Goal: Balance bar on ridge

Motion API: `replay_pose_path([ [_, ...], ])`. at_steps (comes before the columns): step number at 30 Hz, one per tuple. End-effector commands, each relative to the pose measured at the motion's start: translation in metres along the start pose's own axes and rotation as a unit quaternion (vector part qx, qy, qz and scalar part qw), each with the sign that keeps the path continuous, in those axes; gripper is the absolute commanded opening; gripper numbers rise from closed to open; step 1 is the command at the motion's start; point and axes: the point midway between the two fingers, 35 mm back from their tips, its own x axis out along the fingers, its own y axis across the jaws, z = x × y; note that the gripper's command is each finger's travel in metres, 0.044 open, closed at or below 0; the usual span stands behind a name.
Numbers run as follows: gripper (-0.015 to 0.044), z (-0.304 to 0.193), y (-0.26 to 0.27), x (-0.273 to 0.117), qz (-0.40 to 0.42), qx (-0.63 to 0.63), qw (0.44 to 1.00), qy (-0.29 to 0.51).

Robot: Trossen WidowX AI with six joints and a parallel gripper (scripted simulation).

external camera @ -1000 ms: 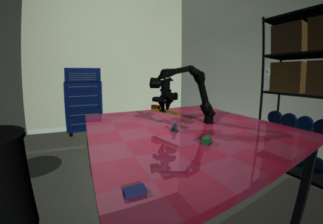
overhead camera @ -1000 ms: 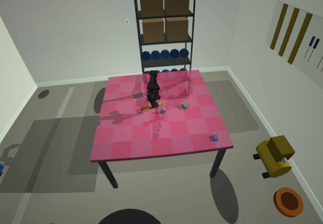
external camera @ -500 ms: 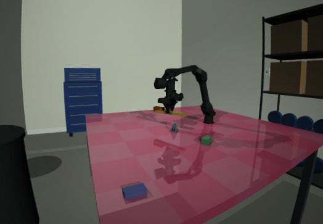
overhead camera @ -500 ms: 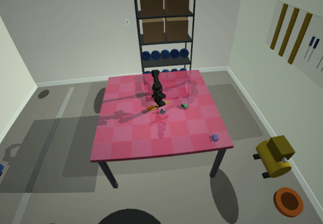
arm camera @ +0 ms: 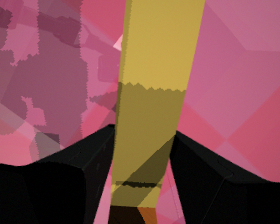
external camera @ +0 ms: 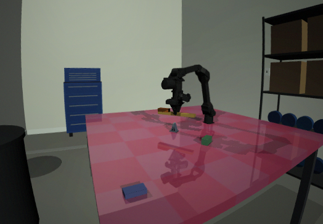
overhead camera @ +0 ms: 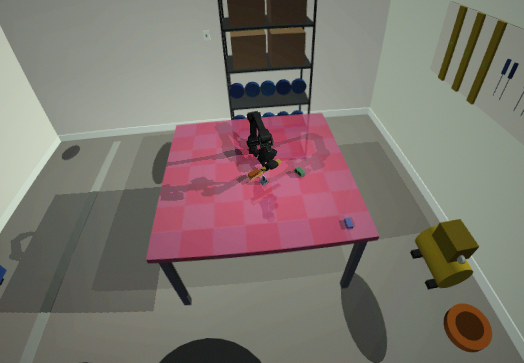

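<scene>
My gripper (external camera: 175, 114) (arm camera: 143, 133) is shut on the yellow bar (overhead camera: 278, 162) (external camera: 188, 115) (arm camera: 155, 55) and holds it above the table (overhead camera: 197, 238) (external camera: 222, 181). An orange block (overhead camera: 255, 173) (external camera: 163, 110) (arm camera: 147, 215) sits on one end of the bar, on the left in the top and exterior views. The bar looks nearly level in the exterior view. The small grey ridge (overhead camera: 264, 181) (external camera: 174, 128) stands on the table, apart from the bar, a little nearer the top camera. The ridge is not clearly recognisable in the wrist view.
A green block (overhead camera: 299, 171) (external camera: 206, 140) lies on the table to the right of the ridge. A blue block (overhead camera: 349, 223) (external camera: 134, 190) lies near a table corner, far from the arm. A shelf rack (overhead camera: 267, 23) stands behind the table.
</scene>
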Motion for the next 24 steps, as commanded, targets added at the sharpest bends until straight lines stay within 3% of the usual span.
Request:
replay_pose_path([
  [1,0.0000,0.012,0.000,0.000,0.000,-0.014,1.000,0.002],
  [24,0.0000,0.013,0.000,0.033,0.000,-0.014,1.000,0.002],
])
